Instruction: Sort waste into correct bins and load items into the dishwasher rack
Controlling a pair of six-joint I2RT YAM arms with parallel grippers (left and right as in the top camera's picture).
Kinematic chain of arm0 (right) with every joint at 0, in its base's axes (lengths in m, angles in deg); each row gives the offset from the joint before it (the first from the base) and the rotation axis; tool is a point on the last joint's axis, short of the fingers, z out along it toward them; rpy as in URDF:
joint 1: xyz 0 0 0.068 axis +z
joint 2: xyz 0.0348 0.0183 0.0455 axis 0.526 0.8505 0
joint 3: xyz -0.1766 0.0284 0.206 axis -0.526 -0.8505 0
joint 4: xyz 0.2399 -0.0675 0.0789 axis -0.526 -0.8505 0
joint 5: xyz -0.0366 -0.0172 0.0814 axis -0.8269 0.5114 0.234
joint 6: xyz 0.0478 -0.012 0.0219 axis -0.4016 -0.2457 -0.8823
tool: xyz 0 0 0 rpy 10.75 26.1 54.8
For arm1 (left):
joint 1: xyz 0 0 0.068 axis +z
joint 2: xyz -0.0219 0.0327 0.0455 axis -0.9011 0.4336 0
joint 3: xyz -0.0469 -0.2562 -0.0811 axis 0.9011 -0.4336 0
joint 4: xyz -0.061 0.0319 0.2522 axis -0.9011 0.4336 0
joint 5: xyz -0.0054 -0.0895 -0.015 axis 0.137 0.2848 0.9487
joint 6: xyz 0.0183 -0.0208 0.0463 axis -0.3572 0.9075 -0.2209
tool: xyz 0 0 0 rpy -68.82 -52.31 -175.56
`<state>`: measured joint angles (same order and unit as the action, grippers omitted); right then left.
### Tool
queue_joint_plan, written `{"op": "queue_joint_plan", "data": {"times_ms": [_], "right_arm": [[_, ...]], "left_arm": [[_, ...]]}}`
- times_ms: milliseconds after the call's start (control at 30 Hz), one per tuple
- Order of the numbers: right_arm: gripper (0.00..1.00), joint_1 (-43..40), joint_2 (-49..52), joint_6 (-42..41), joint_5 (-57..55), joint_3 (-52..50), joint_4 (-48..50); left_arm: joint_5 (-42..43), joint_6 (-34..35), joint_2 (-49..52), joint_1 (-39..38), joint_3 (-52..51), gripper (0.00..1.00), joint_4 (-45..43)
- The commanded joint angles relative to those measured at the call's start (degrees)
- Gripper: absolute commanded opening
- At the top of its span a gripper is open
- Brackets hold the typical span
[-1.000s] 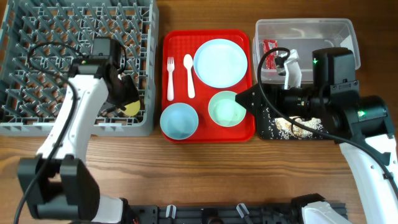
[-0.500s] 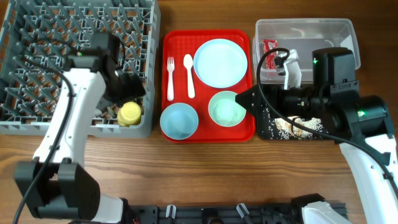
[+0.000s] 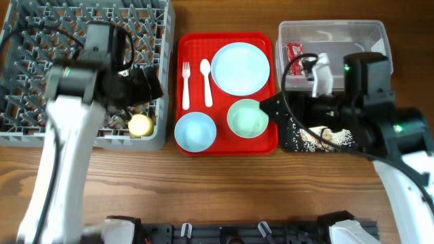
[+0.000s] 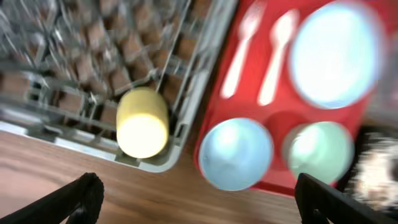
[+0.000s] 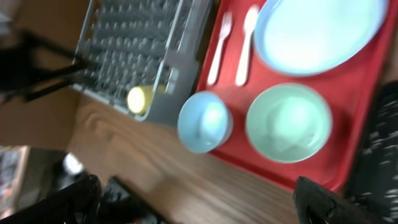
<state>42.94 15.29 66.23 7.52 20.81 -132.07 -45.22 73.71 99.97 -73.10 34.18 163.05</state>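
Small yellow plastic cup is sitting inside the large square grey plastic peg rack, in its near-right corner, just beside the rack wall. It's prob. standing on end, but blur in the L wrist view isn't letting me tell mouth up from mouth down. L jaws are hanging above that corner, spread wide w/ nothing btwn them. Their dark fingertips are showing at the lower corners of the L wrist view, clear of the cup.

Red rectangular plastic serving tray is lying on the wooden bench btwn rack and bins. Sitting on it:
- pale blue round plate, far right
- white plastic fork and white plastic spoon, side by side left of the plate
- pale blue round bowl, near left
- pale green-blue round bowl, near right, apart from the other bowl

R of that tray, the clear rectangular plastic tub is holding the red-and-white crumpled snack wrapper at its left end. The shallow black rectangular tray is sitting just in front of the tub. It is carrying brownish scraps w/ white rice-like crumbs, partly hidden by the R arm. R jaws are hovering over the black tray's left edge, pointing toward the red tray, also wide apart and empty.
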Motion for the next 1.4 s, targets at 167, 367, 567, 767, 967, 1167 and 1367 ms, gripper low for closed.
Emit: {"op": "queue_joint_plan", "data": {"times_ms": [167,367,567,767,967,1167,1367], "right_arm": [[1.00,0.17,-16.48,1.27,-12.68,5.57,2.62],[1.00,0.17,-19.10,1.11,-12.66,5.57,1.90],[1.00,0.17,-18.40,0.68,-12.63,5.55,0.72],[1.00,0.17,-18.27,-13.94,-12.66,5.55,-0.90],[1.00,0.17,-18.27,-13.60,-16.33,5.60,-3.41],[1.00,0.17,-19.28,-5.73,-20.24,5.40,-4.37],[1.00,-0.68,-27.26,-5.70,-31.93,-4.96,3.69]], "left_arm": [[-3.76,0.35,-20.41,-1.22,2.84,1.00,-1.79],[-3.76,0.33,-24.85,-1.22,2.84,1.00,-1.46],[-3.76,0.33,-25.40,-1.22,2.84,1.00,-1.46],[-3.76,0.33,-25.31,-1.22,2.84,1.00,-1.44],[-3.76,0.33,-25.31,-1.22,2.84,1.00,-1.44],[-3.76,0.33,-25.31,-1.22,2.84,1.00,-1.44],[-3.76,0.33,-25.31,-1.22,2.84,1.00,-1.44]]}}
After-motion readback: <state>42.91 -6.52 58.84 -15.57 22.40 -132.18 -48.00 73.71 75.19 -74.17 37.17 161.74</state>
